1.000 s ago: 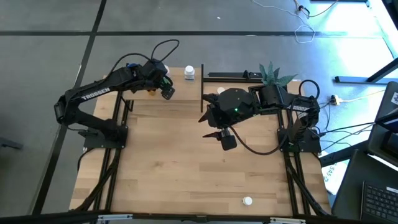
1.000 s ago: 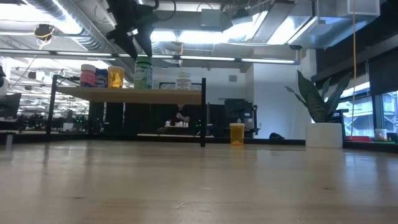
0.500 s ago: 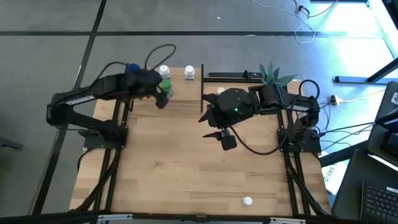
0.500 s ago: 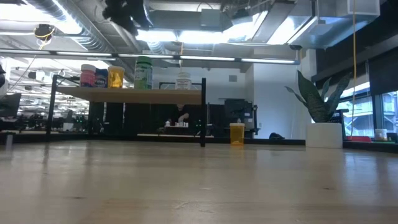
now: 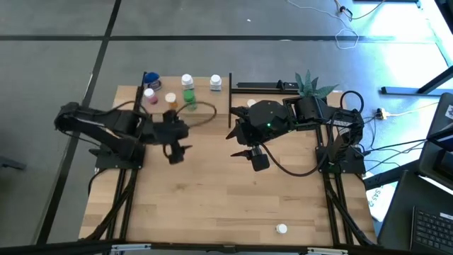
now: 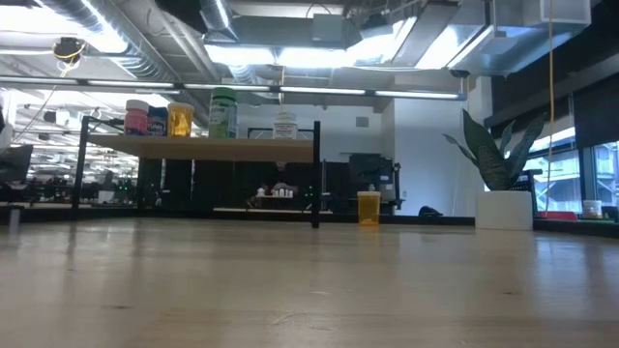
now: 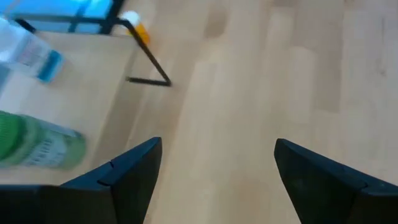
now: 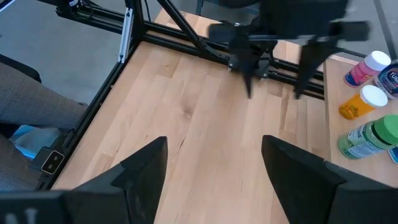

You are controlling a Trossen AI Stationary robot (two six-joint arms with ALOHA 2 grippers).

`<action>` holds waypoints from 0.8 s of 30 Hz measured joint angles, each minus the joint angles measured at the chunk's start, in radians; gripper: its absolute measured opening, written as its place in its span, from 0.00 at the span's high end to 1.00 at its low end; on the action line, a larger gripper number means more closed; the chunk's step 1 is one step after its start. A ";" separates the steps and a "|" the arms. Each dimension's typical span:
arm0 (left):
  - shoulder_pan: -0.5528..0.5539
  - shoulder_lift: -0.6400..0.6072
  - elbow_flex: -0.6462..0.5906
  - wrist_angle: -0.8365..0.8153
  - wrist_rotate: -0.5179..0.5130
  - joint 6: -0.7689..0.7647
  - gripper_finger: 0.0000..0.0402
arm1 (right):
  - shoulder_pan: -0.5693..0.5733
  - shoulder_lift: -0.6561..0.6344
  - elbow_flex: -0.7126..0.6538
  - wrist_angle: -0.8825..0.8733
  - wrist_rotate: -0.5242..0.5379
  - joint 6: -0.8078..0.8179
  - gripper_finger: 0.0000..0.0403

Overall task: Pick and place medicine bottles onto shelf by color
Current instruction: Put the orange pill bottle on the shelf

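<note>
Medicine bottles on shelf: six stood on the shelf [image 5: 202, 95]: blue bottle [image 5: 151, 78], pink bottle [image 5: 149, 94], orange bottle [image 5: 170, 100], green bottle [image 5: 188, 93], two white bottles [image 5: 216, 83].
Medicine bottles off shelf: second orange bottle [image 6: 368, 208] stood on the tabletop beside the shelf's post; a white cap [image 5: 282, 229] showed alone near the table's front edge, well apart from both arms.
Left gripper [image 5: 175, 152]: empty, jaws spread wide, over bare tabletop in front of the shelf.
Right gripper [image 5: 256, 159]: empty, jaws part open, over mid-table, waiting.
Plant [image 5: 308, 85]: at the back of the table, right of the shelf.
Risk, grouping: a bottle set beside the wrong colour would likely spoil the sort.
Risk, contact: shelved bottles stood close together, so wide jaws coming down with another could probably topple a neighbour.
Risk, reach: the front-edge item lay far from both grippers; a low, stretched grasp might knock it over.
</note>
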State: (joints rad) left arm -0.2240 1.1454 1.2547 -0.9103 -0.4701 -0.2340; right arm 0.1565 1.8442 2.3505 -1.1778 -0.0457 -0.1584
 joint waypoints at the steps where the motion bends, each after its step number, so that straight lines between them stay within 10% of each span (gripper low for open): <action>1: -0.021 0.001 -0.007 0.000 -0.003 -0.025 0.24 | 0.000 0.000 0.000 0.000 0.000 0.000 0.35; 19: -0.196 0.000 -0.071 0.005 -0.149 -0.284 0.24 | -0.002 0.000 0.000 -0.003 0.010 0.192 0.35; 24: -0.199 0.000 -0.072 0.005 -0.150 -0.290 0.24 | -0.021 0.002 0.000 -0.113 0.261 0.298 0.35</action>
State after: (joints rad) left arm -0.4229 1.1458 1.1830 -0.9058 -0.6199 -0.5236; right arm 0.1359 1.8467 2.3508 -1.2904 0.2155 0.1396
